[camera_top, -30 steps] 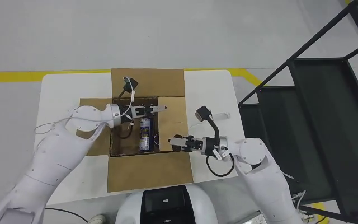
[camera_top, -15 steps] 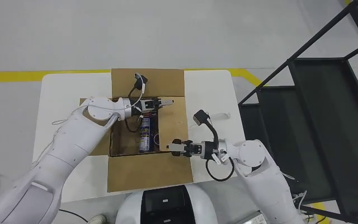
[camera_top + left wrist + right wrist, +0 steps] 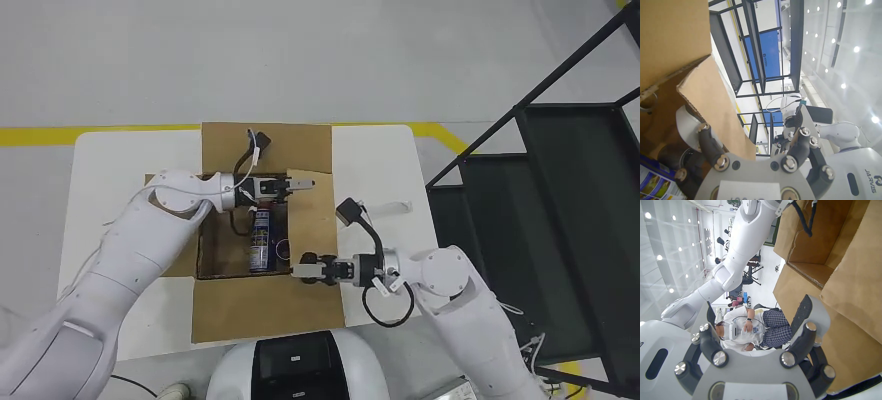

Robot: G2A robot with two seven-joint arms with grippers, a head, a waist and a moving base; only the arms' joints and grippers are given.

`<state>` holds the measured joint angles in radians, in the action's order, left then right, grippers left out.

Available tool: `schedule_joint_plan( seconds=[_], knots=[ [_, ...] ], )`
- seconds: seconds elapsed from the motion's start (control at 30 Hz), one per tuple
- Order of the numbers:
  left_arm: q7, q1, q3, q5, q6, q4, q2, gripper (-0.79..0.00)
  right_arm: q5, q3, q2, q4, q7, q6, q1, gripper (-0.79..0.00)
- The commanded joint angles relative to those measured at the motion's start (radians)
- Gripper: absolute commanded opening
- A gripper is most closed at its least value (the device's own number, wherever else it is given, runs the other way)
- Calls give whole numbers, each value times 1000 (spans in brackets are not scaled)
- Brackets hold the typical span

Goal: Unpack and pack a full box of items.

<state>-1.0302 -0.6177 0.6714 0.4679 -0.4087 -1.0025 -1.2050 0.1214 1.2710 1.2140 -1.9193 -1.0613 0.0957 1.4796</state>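
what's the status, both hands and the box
Left hand open, box right flap between its fingers. Right hand open, empty, at near right corner. Can lies inside box. Nothing blocking.

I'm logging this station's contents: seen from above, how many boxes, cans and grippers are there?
cardboard box: 1
can: 1
grippers: 2, the left gripper and the right gripper
Total: 4
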Motion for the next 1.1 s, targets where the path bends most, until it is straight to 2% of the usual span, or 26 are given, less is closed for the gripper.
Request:
schedule_joint_plan(
  seconds=[0.0, 0.27, 0.43, 0.6, 0.83, 1.07],
  knots=[
    [-11, -6, 11, 0, 4, -22, 3, 0, -2, -5, -2, -11, -1, -1, 1, 0],
    [-51, -34, 55, 3, 14, -123, 13, 0, -36, -47, -10, -69, -7, -14, 8, 0],
    [-61, -37, 66, 23, 27, -162, 9, 0, -76, -63, -15, -87, 20, -32, 11, 0],
    [-95, -10, 51, 46, 48, -162, -9, 0, -108, -50, -24, -128, 60, -40, 59, 0],
    [-135, 16, 16, 70, 48, -139, -39, 0, -152, 27, -40, -181, 149, -53, 148, 0],
    [-157, 9, 1, 54, 33, -131, -53, 0, -159, 94, -50, -195, 237, -67, 197, 0]
  ],
)
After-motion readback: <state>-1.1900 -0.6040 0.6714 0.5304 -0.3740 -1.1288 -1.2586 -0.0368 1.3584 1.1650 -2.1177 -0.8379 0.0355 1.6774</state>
